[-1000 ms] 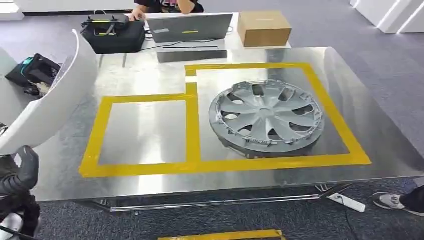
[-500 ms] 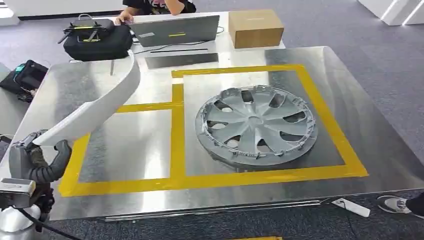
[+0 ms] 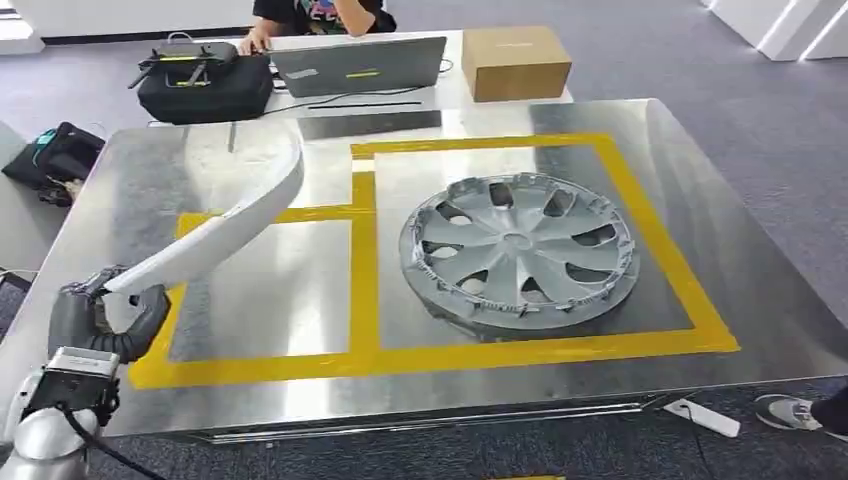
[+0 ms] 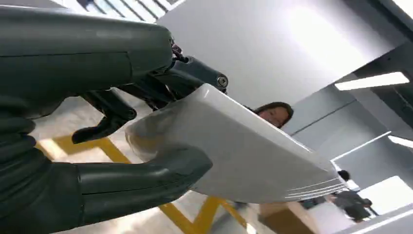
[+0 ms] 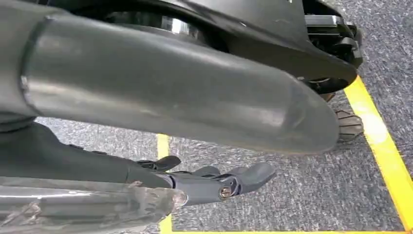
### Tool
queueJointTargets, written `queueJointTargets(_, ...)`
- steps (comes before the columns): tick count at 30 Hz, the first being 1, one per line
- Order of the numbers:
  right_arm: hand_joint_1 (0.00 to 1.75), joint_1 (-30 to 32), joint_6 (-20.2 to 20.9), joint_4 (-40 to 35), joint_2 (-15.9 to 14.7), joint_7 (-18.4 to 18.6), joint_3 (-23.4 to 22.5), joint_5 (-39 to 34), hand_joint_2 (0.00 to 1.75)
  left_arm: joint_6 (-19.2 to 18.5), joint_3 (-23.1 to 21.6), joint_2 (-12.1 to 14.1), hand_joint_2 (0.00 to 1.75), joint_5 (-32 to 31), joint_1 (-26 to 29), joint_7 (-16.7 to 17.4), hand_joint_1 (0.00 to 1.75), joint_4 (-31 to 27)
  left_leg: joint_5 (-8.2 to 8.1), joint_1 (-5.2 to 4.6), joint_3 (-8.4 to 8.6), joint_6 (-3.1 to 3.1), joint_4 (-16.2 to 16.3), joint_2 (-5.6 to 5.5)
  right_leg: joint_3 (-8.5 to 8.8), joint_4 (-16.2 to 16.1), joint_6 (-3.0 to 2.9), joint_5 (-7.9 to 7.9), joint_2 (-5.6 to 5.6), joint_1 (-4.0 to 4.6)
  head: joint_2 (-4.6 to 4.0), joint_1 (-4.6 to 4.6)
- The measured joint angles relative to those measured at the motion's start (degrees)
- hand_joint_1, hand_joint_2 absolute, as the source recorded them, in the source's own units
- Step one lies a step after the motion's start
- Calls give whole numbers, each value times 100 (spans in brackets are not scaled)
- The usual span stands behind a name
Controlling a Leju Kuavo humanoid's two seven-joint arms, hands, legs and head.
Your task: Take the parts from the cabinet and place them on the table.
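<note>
- Brushed-metal surface (image 3: 600, 115) fills the head view, marked with yellow tape (image 3: 364, 260) into two adjoining rectangles.
- Left hand (image 3: 95, 318), at the near left corner of the surface, grips one end of a long curved white panel (image 3: 240, 215); the panel arches up and away over the left taped rectangle.
- From the left wrist, the thick grey thumb wraps under the white panel's end and dark fingers (image 4: 107, 109) close over its top.
- A grey wheel cover (image 3: 518, 250) lies flat inside the right taped rectangle.
- Right hand (image 5: 214, 183) hangs above grey carpet with floor tape; its fingers look loosely extended and hold nothing.
- Beyond the surface sit a black bag (image 3: 205, 80), a laptop (image 3: 358, 65) and a cardboard box (image 3: 515, 60), with a person behind them.
</note>
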Motion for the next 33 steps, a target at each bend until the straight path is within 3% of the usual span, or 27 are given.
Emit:
queueJointTargets(4,0,-1,26,0,0,17,9,46,0,-148,-197,275,175,-518,15,204,175,140,0,-1,6,1,0,-1,10,-7,1,0,-1,0,0,-2)
queueJointTargets(7,0,-2,37,0,-2,53,17,81,0,-153,-413,343,175,-817,3,204,175,310,0,-2,8,1,0,-1,15,-12,2,1,-1,0,0,0)
queueJointTargets(16,0,-4,50,0,-2,68,105,153,0,888,-977,225,175,-1568,-142,186,175,1030,-2,-8,11,3,1,0,21,-19,7,4,0,-6,0,-2)
queueJointTargets(21,0,-4,50,0,-2,70,109,158,0,1030,-1117,188,175,-1688,-168,177,175,1250,-2,-9,11,4,1,0,21,-19,7,4,0,-7,0,-2)
queueJointTargets(25,0,-1,61,0,-2,129,125,201,0,1545,-1185,179,175,-2081,-164,53,175,1333,-2,-9,11,4,1,-1,21,-19,7,4,-1,-7,0,-2)
queueJointTargets(33,0,-3,76,0,-2,164,173,232,0,2188,-1364,129,175,-2378,-118,5,175,1458,-2,-9,11,4,1,-1,22,-19,7,4,-3,-9,0,-2)
